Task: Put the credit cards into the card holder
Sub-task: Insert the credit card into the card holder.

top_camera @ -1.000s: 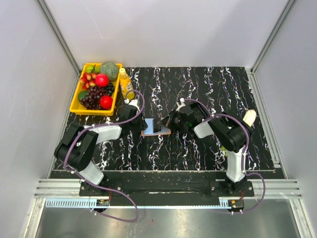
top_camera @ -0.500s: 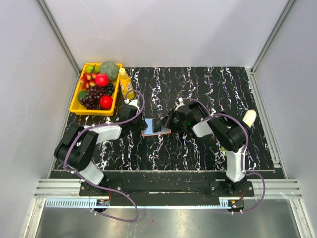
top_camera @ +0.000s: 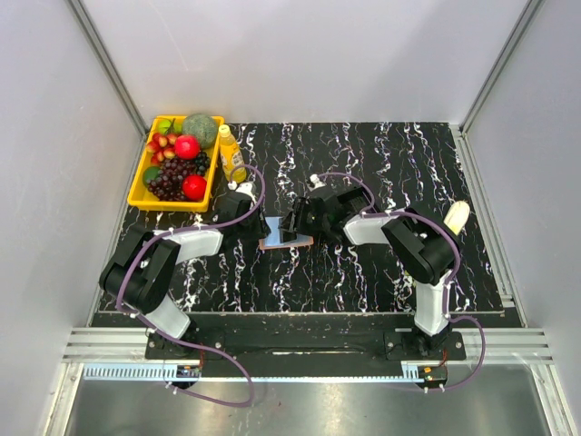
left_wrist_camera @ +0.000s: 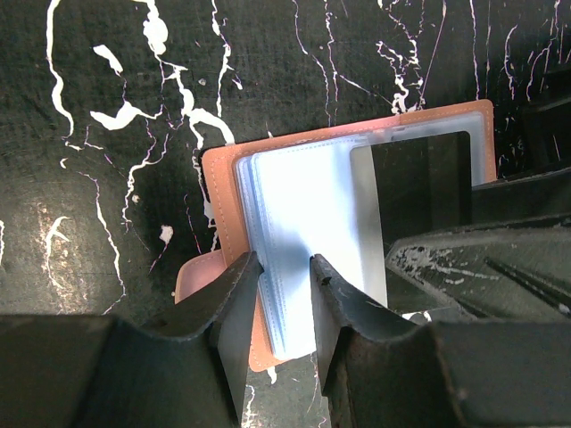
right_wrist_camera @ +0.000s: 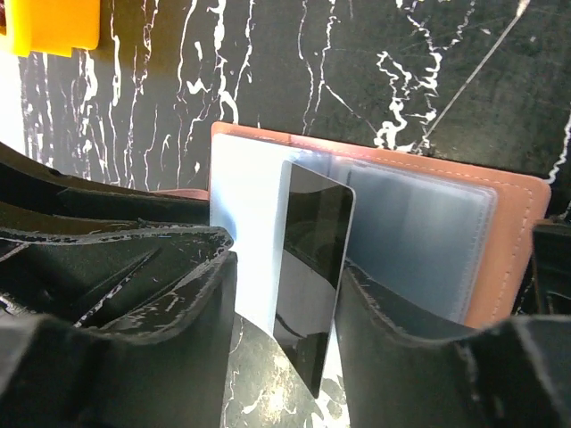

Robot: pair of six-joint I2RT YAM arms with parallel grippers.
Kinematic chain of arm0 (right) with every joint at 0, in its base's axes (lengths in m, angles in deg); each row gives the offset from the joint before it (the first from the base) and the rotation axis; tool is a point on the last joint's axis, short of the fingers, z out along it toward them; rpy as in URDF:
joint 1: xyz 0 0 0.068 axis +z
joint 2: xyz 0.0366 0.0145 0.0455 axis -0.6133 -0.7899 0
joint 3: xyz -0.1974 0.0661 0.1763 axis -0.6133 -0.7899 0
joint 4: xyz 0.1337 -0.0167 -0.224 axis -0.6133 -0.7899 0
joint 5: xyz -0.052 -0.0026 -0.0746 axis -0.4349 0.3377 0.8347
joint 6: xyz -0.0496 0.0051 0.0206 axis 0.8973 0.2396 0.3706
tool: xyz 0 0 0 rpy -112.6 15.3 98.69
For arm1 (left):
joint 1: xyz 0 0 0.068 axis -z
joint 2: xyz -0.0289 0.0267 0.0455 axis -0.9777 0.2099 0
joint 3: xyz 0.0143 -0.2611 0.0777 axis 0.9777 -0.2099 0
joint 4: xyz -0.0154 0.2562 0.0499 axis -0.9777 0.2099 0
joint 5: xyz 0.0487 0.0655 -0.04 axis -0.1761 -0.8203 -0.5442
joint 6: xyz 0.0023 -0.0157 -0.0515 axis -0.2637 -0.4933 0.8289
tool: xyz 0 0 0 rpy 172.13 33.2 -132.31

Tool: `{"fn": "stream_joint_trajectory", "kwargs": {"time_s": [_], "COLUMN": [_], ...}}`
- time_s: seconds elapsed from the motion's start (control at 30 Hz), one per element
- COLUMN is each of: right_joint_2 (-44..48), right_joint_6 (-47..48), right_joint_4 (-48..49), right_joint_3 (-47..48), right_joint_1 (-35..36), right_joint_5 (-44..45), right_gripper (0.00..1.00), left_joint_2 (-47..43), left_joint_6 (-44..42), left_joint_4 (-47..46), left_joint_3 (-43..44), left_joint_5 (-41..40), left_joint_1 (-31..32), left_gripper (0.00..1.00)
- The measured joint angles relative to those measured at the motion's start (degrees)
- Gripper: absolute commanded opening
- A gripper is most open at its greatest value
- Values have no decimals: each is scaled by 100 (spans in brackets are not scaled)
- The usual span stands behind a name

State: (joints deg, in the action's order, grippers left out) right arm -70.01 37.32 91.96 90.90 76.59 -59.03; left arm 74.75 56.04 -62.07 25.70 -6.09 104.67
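Insertion is judged half done: the card holder (top_camera: 284, 233) lies open at table centre, its pale sleeves (left_wrist_camera: 303, 205) pinched from 9 o'clock by the left gripper (left_wrist_camera: 284, 290). One dark credit card (right_wrist_camera: 312, 241), between the right gripper's open fingers at 3 o'clock, is not yet seated.

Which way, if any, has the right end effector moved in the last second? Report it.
Yes. The right end effector, open around the dark credit card, has shifted left in the top view, further over the card holder, which stayed put.
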Motion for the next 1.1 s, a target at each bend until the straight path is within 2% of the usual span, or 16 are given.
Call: {"fn": "stream_joint_trajectory", "kwargs": {"time_s": [0.1, 0.2, 0.37, 1.1], "right_joint_2": [26, 44, 55, 96], "right_joint_6": [164, 295, 535, 938], "right_joint_4": [-269, -525, -970, -1725], "right_joint_3": [168, 308, 627, 962], "right_joint_1": [96, 170, 275, 470], "right_joint_5": [116, 234, 448, 1209], "right_gripper": [60, 75, 88, 89], "left_joint_2": [0, 0, 0, -33], "left_joint_6": [0, 0, -22, -35], "left_joint_4": [0, 0, -2, -94], "left_joint_3": [0, 0, -2, -72], "left_joint_5": [0, 0, 0, -2], "left_joint_1": [0, 0, 0, 0], "left_gripper": [34, 34, 34, 33]}}
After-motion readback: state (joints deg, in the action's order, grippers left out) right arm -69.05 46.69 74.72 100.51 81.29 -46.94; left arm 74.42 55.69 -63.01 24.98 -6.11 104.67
